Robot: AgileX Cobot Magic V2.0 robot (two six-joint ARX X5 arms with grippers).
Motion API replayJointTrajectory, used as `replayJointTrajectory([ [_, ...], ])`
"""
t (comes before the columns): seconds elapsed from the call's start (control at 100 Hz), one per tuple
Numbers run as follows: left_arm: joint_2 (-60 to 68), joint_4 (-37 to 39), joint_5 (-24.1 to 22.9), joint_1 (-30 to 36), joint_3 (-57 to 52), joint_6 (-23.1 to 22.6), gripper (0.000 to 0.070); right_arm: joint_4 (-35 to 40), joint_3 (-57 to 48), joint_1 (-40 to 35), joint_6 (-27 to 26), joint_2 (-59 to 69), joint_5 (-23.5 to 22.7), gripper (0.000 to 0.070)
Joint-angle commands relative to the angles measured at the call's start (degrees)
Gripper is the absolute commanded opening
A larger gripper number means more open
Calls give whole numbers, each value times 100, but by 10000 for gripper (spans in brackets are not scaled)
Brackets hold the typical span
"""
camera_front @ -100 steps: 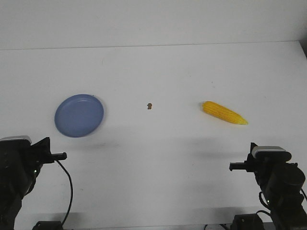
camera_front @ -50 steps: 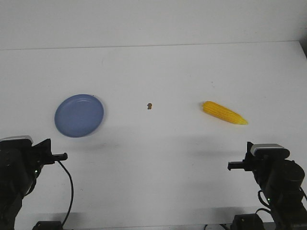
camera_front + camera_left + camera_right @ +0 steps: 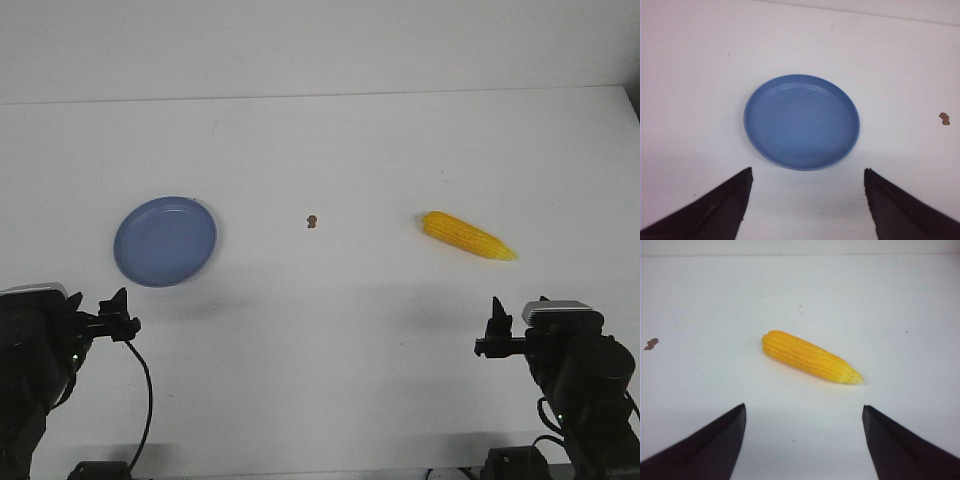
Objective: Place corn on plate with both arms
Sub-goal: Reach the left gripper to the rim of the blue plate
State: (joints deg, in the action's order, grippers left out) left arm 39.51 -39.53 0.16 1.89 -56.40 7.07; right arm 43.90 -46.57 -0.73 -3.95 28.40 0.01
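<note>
Nothing of the task is judged to be done yet. The corn is seen lying flat on the white tabletop, on the robot's right side, with its blunt end turned toward the middle and its pointed tip angled out toward the right and the near edge. The plate sits on the left side, well apart from the corn, and it is bare. Between the 2, a tiny brown speck is noted (it is no part of the task).

Both arms are held well above the near edge of the tabletop, and neither touches anything. The right pincer is spread wide and holds nothing; in the right wrist view its 2 dark fingers frame the corn, which lies ahead of them and clear of both. The left pincer is likewise spread wide and holds nothing; in the left wrist view the plate is framed just ahead of its fingers, untouched.

All of the work is therefore taken to remain: the corn must be reached and gripped, lifted, carried across the tabletop past the speck, and set down on the plate. Since both arms are called for, a handover from right to left somewhere near the middle is thought likely, though nothing in view settles that.
</note>
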Motion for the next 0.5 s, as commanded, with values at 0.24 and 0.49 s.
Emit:
replayJointTrajectory([
  [0.24,1049,389,-72,-317,-295,337,464,-57,-101,-2,-59,13,-7,496],
  [0.49,2892,446,133,-986,-1016,466,464,-57,-101,-2,-63,15,-7,496],
])
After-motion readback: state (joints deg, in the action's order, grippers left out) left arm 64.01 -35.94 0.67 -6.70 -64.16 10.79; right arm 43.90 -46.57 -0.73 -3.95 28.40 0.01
